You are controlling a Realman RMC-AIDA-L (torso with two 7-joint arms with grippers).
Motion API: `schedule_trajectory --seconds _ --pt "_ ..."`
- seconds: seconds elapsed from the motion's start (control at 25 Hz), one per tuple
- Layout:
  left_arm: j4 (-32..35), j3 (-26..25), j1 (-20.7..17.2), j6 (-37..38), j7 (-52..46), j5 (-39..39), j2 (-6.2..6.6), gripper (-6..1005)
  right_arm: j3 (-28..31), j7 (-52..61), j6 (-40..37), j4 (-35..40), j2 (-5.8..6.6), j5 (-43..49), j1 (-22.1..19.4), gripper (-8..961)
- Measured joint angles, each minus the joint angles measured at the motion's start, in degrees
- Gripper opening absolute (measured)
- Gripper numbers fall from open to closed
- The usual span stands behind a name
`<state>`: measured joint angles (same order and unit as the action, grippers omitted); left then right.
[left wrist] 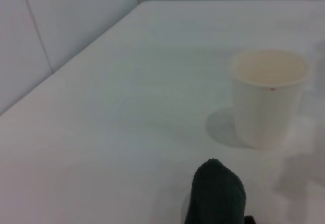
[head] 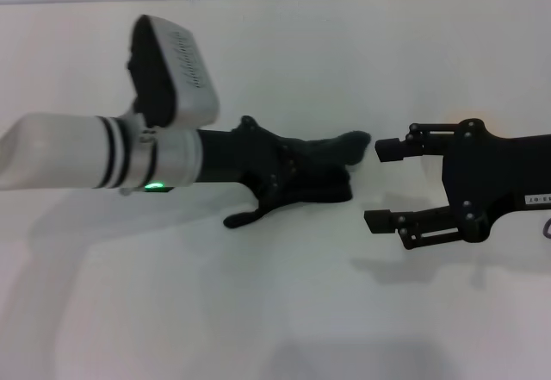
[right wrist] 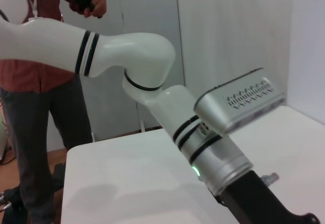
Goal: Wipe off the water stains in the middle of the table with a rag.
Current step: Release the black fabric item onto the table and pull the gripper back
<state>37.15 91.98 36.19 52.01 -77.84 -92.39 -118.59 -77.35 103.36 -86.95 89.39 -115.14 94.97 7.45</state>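
At mid-desk (head: 284, 311), the left claw (head: 288, 186) pinches the black rag (head: 331, 160) flat against the surface, puddle unseen beneath. Right claw (head: 387, 186) hangs spread just beside it. Best to press evenly and sweep slowly, avoiding the paper cup (left wrist: 269, 97).

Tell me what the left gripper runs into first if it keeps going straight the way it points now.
Probably the table. The left gripper, shut on the rag, points slantwise down at the table, below the right one's open fingers. The left wrist view also shows a paper cup ahead; its depth is unclear.
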Motion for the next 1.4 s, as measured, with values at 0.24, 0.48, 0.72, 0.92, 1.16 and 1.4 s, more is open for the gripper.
schedule_trajectory --seconds 0.24,0.48,0.72,0.92,1.16,1.4 --pt "2.4 -10.9 -4.3 8.3 -0.3 -6.0 0.16 211 -0.8 0.0 0.9 -0.3 -0.05 -0.9 0.0 821" --pt "6.0 -17.0 -8.2 13.7 -0.3 -9.5 0.20 214 -0.9 0.0 1.4 -0.5 -0.08 -1.2 0.1 809" --pt "7.7 -21.5 -10.3 20.5 -2.8 -13.2 1.01 216 -0.9 0.0 1.4 -0.6 -0.09 -1.1 0.1 784" --pt "7.8 -21.6 -11.0 22.1 -4.6 -13.5 2.16 219 -1.1 0.0 1.4 -0.7 -0.07 -1.1 0.1 783" --pt "7.9 -22.0 -11.3 23.7 -5.7 -13.6 3.23 221 -1.4 0.0 1.4 -0.7 -0.02 -1.2 0.2 783" --pt "8.5 -26.4 -11.5 24.9 -5.9 -13.7 2.66 224 -1.4 0.0 1.5 -0.7 0.01 -1.2 0.5 785"
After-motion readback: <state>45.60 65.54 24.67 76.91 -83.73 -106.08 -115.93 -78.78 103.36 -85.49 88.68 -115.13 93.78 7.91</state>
